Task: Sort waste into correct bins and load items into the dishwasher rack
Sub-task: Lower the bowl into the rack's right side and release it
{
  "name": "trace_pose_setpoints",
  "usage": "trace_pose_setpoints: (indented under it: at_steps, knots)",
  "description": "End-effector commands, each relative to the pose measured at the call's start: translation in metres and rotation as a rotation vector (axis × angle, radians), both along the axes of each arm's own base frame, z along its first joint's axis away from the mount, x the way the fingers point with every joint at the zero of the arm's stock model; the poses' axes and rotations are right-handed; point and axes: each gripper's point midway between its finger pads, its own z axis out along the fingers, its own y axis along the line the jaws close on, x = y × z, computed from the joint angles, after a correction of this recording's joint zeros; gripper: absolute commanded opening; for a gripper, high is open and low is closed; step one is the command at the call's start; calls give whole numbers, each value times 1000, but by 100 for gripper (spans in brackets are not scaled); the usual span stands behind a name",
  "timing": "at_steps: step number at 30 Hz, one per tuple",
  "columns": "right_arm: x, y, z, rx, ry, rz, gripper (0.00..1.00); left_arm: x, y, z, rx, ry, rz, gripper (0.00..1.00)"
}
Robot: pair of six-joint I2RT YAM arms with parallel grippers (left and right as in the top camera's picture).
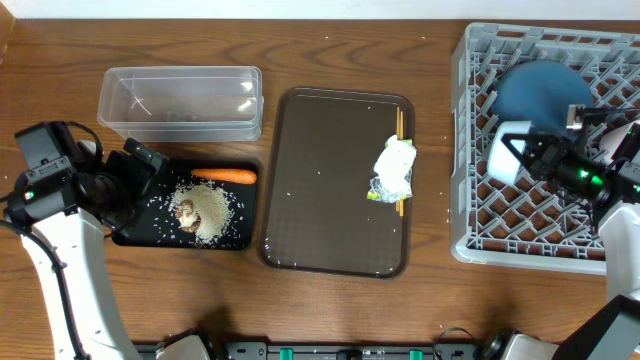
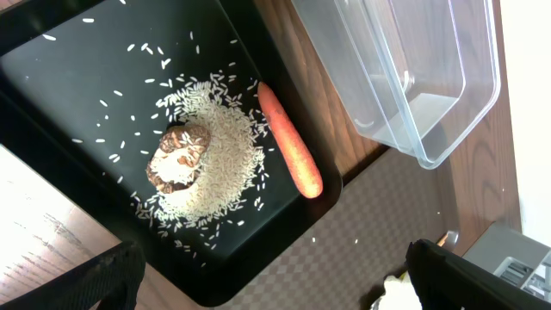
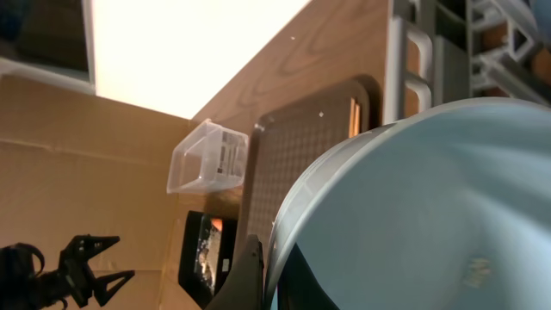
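the right gripper [image 1: 537,160] is pinched shut on the rim of the round white cup [image 1: 503,153], over the left-middle of the large grey plastic lattice dishwasher rack [image 1: 462,240], just beside the dark blue bowl [image 1: 535,90]. the cup lies on its side, long side running front to back, base toward the rack's left edge. the left gripper [image 1: 138,188], wide open and empty, hangs well apart over the shallow black tray [image 1: 140,232].

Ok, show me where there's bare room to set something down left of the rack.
Serving tray: bare from its left rim to the wrapper on the chopsticks. Clear tub: looks empty. Black tray is crowded with rice and carrot.
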Motion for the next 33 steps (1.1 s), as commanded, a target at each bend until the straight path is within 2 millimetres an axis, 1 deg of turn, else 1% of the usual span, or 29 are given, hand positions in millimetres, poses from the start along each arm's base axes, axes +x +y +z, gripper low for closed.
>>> trace_pose_setpoints:
  at_steps: [1,4,8,13,18,19,21,24,29,33]
  knots:
    - [-5,-4,-17,3,49,-26,1,1,1,3,5,-11,-8,98]
    - [-5,-13,-22,-11,55,-53,1,1,1,3,5,-11,-8,98]
    - [-6,-29,-22,-20,56,-102,1,1,1,3,5,-11,-8,98]
    - [-12,-46,-28,-16,93,-159,1,1,1,3,5,-11,-8,98]
    - [-12,-45,-28,-24,85,-150,1,1,1,3,5,-11,-8,98]
    - [-12,-43,-25,-12,71,-139,1,1,1,3,5,-11,-8,98]
    - [-11,-35,-11,34,12,-92,1,1,1,3,6,-11,-8,98]
    - [-8,-33,2,81,-33,-69,1,1,1,3,5,-11,-8,98]
    - [-6,-33,3,83,-34,-74,1,1,1,3,5,-11,-8,98]
    - [-5,-30,3,79,-34,-64,1,1,1,3,5,-11,-8,98]
